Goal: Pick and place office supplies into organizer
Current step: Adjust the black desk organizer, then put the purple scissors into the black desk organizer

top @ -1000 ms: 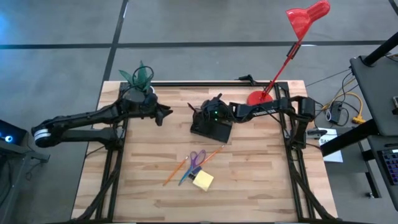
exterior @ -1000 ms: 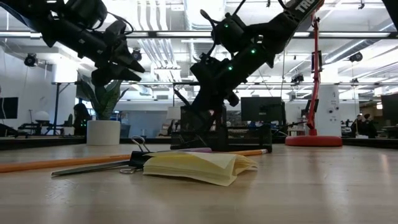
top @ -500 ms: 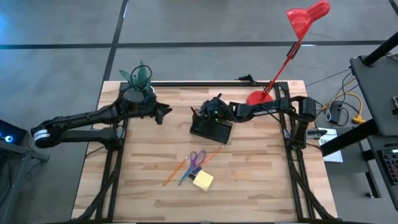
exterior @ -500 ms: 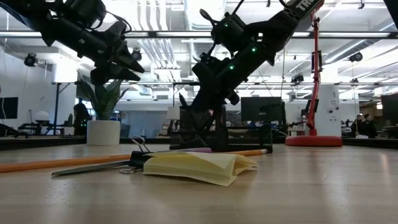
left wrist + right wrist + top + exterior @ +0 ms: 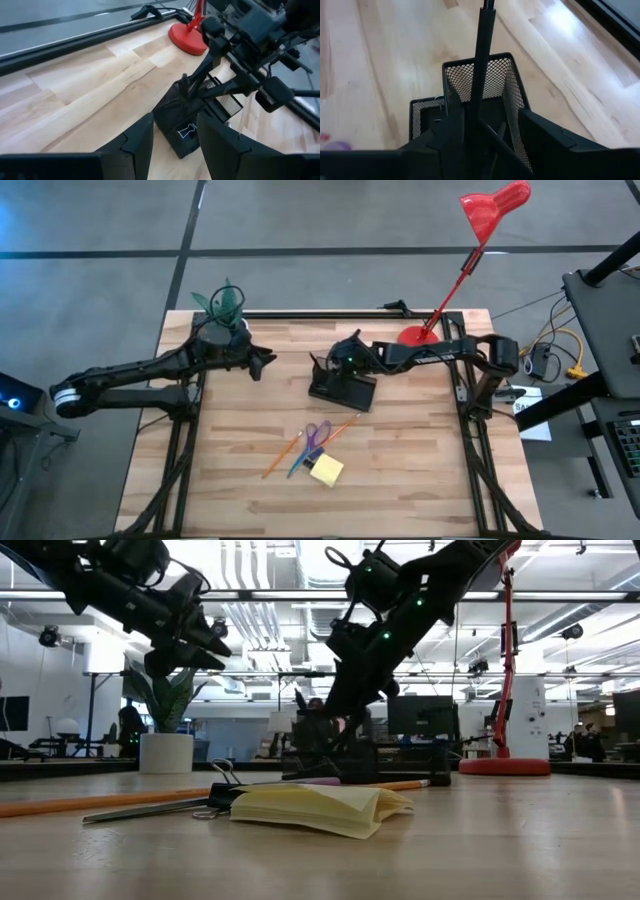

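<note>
Our right fingers (image 5: 485, 132) stand spread at frame centre, freeing the pen (image 5: 481, 55) into the organizer (image 5: 341, 389); left fingers (image 5: 172, 142) wait parted.

tabletop (image 5: 420, 470): light wood planks, black rail running along the far edge

organizer (image 5: 341, 388): black mesh, sits about mid-table, a little toward the far side

lamp base (image 5: 412, 337): round, red, at the far right near the rail

plant pot (image 5: 213, 332): far left corner, green leaves sticking up

sticky-note pad (image 5: 326, 470): yellow, nearer the front, just beside the scissors

scissors (image 5: 316, 438): purple handles, lying flat between the two pencils

pencils (image 5: 281, 455): orange, two of them, both angled

binder clip (image 5: 222, 790): black, touching the pad's left side in the low view
</note>
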Robot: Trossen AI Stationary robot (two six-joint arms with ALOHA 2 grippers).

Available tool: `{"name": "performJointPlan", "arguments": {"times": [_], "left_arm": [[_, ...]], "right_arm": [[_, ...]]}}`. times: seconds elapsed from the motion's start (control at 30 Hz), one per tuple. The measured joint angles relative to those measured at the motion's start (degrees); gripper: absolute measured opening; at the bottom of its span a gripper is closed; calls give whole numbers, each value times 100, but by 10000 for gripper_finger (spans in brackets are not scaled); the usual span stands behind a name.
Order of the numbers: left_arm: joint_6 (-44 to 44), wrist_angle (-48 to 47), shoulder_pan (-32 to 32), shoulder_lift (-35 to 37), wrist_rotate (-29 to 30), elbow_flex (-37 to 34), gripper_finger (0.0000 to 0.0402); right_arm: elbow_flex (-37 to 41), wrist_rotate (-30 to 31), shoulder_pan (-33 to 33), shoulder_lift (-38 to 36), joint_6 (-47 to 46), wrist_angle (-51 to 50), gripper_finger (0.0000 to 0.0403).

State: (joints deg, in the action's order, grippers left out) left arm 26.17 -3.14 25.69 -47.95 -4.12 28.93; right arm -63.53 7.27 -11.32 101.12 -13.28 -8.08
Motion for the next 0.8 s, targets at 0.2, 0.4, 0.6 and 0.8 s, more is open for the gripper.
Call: {"name": "performJointPlan", "arguments": {"times": [0.2,0.4,0.6,0.8], "left_arm": [[54,11,2,20,-2,-7,136],[68,17,2,-2,2,-9,136],[199,23,-8,-2,2,13,136],[204,190,-77,24,-7,9,136]], "right_arm": [[16,3,34,-196,27,-431,188],[30,129,34,-228,317,-529,182],[-167,560,32,-312,732,-563,181],[-377,654,32,-422,1216,-571,181]]}}
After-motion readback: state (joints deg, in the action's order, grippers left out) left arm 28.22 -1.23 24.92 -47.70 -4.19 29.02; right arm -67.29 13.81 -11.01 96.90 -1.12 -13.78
